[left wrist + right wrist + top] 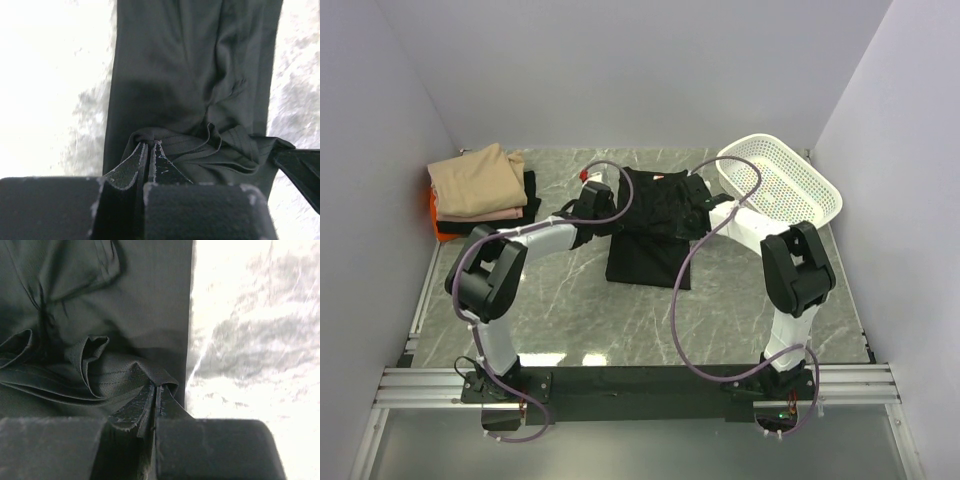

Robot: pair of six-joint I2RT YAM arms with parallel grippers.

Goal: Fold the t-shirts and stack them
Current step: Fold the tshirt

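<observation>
Black t-shirt point(645, 240) is spread mid-counter, between the two arms, its near part lying flat on the marbled grey counter point(570, 310) and its far part rumpled. A small pinkish neck label point(663, 176) is seen at the far edge; it is too small to be read.

Left pincer point(150, 146) is fully closed, and a fold of the black cloth's hem is nipped between its tips at the shirt's far left side. In the left wrist view the shirt is seen as a long dark strip running away from the tips, with bright counter on both sides.

Right pincer point(156, 387) is likewise closed tight, with a stitched edge of the same shirt pinched at the far right side. Gathered folds are seen just left of the tips, bare counter to the right.

Folded stack point(480, 195) is placed at the far left corner, well apart from the black shirt: tan tee point(470, 178) on top, pale pink tee point(495, 214) under it, black tee point(531, 190) at the right side, orange tee point(442, 228) at the bottom left.

White perforated basket point(815, 190) is set at the far right, tilted, near the right arm.
</observation>
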